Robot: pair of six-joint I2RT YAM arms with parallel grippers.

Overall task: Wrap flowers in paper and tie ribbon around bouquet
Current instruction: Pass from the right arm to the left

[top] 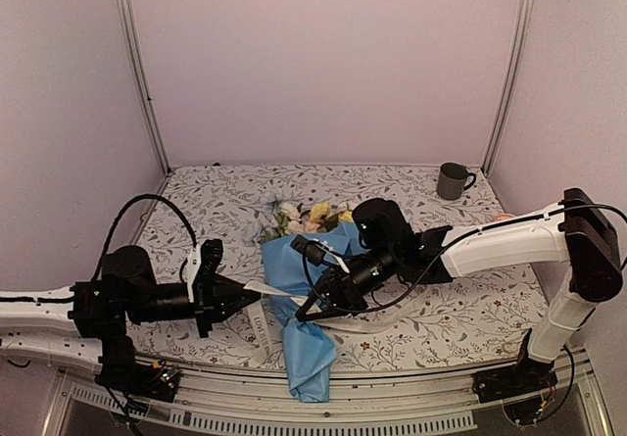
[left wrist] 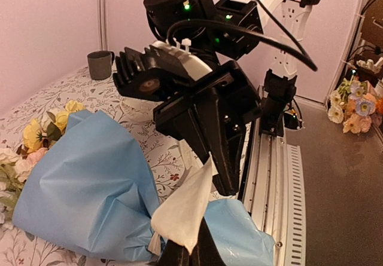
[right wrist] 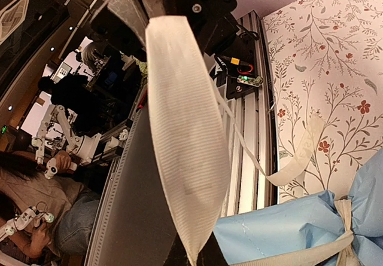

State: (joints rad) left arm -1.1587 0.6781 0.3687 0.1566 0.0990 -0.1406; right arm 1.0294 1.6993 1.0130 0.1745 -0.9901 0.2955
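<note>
The bouquet (top: 306, 289) lies on the tablecloth, a light blue paper (left wrist: 90, 188) cone with white, yellow and pink flowers (top: 306, 216) at its far end and its narrow end (top: 312, 372) over the front edge. The cream ribbon (right wrist: 187, 140) is cinched round the paper (right wrist: 343, 230). My left gripper (top: 253, 297) is left of the bouquet, shut on one ribbon end (left wrist: 185, 209) at its fingertips (left wrist: 187, 248). My right gripper (top: 302, 311) reaches over the bouquet from the right and is shut on another stretch of ribbon at its jaws (right wrist: 200, 260).
A grey mug (top: 453, 180) stands at the back right of the floral tablecloth (top: 441, 309). The metal rail (top: 392, 397) runs along the near table edge. Another bunch of flowers (left wrist: 353, 101) sits off the table. A person (right wrist: 36, 218) is beyond the rail.
</note>
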